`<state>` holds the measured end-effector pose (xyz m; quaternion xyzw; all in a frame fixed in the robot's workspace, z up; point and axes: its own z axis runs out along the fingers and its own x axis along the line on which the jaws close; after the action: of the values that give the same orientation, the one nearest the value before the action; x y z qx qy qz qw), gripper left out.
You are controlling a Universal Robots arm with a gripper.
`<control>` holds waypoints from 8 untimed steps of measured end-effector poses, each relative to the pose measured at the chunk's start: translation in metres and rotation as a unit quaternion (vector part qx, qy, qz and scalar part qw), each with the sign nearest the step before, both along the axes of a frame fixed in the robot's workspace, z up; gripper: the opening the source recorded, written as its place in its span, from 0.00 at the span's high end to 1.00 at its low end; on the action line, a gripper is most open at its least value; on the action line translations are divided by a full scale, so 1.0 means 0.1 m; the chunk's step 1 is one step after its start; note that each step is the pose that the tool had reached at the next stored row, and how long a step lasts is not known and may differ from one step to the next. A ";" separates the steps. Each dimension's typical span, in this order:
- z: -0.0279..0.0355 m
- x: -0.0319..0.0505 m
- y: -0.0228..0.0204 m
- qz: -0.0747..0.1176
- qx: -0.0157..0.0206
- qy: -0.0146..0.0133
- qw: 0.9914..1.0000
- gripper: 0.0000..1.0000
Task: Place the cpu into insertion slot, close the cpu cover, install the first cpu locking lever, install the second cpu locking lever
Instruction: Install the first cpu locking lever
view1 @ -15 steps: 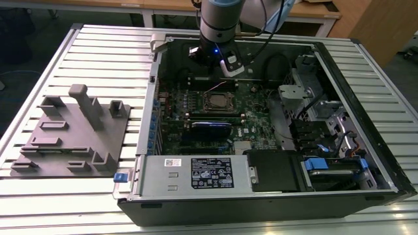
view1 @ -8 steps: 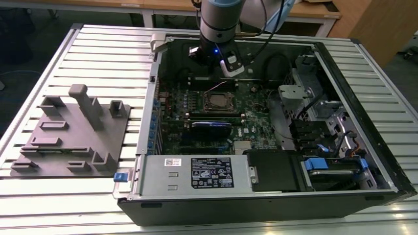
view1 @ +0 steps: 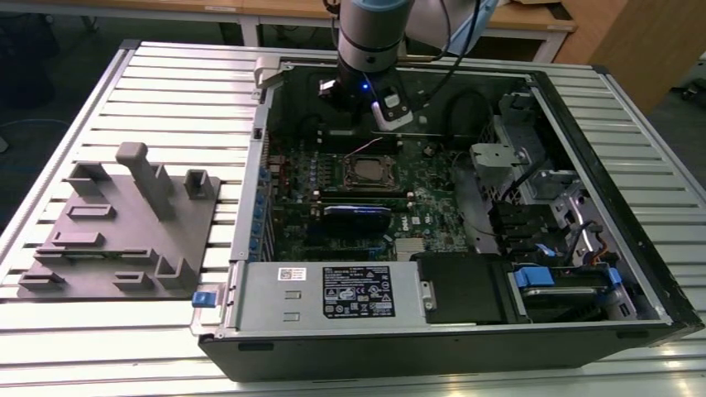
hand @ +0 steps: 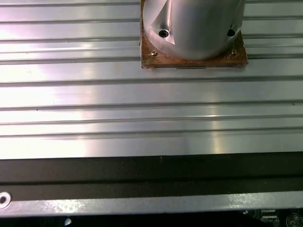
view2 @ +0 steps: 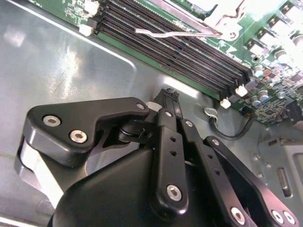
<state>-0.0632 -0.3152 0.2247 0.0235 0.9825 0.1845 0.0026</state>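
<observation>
We're starting right at the gripper (view2: 169, 97) in the second wrist view: its black fingers (view2: 169, 142) are pressing together at the tips, and we're seeing nothing pinched between them. It's hanging over the bare metal panel (view2: 71, 61) inside the computer case (view1: 617, 273), just beside the memory slots (view2: 180, 47).

Past those slots a thin silvery locking lever (view2: 175, 34) is sticking out across the board. That's the one we're worrying about, since closed tips sweeping low could be snagging or bending that wire. The white slot clips (view2: 226, 102) and the small black cable loop (view2: 232, 132) are also sitting near enough to be knocked.

Farther off, in the exterior view, the insertion slot (view1: 368, 172) is lying mid-board, near the gripper. We can't tell whether the cpu is sitting in it. If a chip is resting there crooked, we're judging that forcing the frame down could be damaging the contacts.
</observation>
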 end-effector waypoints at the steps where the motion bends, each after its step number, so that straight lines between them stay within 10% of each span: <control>1: 0.000 0.000 0.000 0.000 -0.002 0.000 1.000 0.89; 8: -0.001 0.000 -0.052 0.000 -0.009 0.000 1.000 0.89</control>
<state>-0.0632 -0.3204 0.2246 0.0235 0.9842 0.1755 0.0028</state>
